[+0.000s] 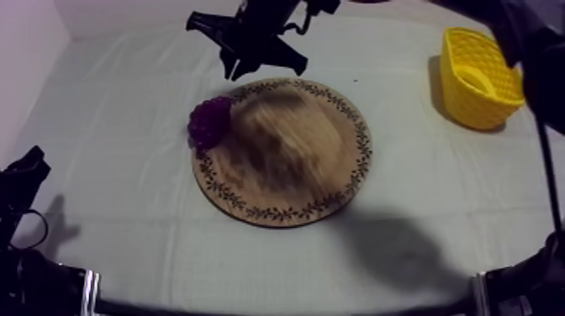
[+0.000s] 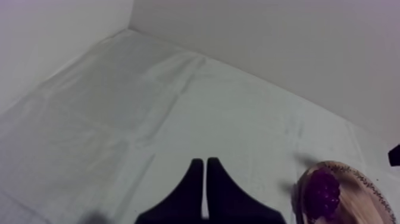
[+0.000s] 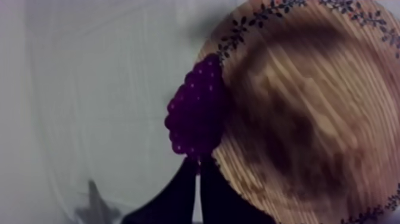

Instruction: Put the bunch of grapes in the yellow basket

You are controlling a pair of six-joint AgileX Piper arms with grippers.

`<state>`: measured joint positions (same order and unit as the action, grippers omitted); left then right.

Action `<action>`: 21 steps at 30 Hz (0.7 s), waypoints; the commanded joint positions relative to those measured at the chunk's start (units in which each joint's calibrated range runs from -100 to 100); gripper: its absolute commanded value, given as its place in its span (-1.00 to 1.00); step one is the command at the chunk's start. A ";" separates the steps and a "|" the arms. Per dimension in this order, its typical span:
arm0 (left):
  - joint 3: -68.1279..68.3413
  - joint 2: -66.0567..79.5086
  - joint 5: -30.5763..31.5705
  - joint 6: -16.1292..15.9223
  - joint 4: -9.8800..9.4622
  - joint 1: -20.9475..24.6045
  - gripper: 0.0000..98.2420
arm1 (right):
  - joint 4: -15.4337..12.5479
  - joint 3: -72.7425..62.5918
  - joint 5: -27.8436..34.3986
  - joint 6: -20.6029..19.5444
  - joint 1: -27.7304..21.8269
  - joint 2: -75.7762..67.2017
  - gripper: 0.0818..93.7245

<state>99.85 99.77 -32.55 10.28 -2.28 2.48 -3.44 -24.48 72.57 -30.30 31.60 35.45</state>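
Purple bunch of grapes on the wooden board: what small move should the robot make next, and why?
Probably open the right gripper: its black fingers lie together as a narrow wedge beside the purple bunch of grapes at the rim of the round wooden board.

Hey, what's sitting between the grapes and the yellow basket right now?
In the top view, most of the wooden board lies between the grapes and the basket, then bare cloth. Nothing else stands there.

You are reading no text, label, brand, number or sign anywhere here; the wooden board [image 1: 282, 215] is showing only a leafy pattern round its rim.
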 commanded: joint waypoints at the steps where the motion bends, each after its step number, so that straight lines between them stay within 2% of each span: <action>1: 0.04 -0.03 -0.03 0.00 0.01 0.01 -1.00 | -0.03 -4.09 -0.07 -0.31 0.07 2.21 -0.97; 3: 0.04 -0.03 -0.03 0.00 0.01 0.01 -1.00 | -0.11 -5.14 -0.71 -0.18 0.12 3.10 -0.96; 5: 0.04 -0.03 -0.03 0.00 0.01 0.01 -1.00 | -0.42 -6.27 -1.28 0.34 0.17 4.08 -0.80; 12: 0.04 -0.03 -0.03 0.00 0.01 0.01 -1.00 | -1.39 -8.30 -1.28 1.33 0.65 7.63 0.27; 15: 0.04 -0.03 -0.03 0.00 0.01 0.01 -1.00 | -2.41 -7.36 -0.82 2.03 0.76 8.67 0.62; 18: 0.04 -0.03 -0.03 0.00 0.01 0.01 -1.00 | -2.97 -6.52 -0.34 2.47 0.85 9.68 0.83; 21: 0.04 -0.03 -0.03 0.00 0.01 0.01 -1.00 | -3.16 -6.54 -0.22 2.88 1.08 10.91 0.91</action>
<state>99.85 99.77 -32.55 10.28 -2.28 2.48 -6.48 -30.90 72.38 -27.42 32.58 46.11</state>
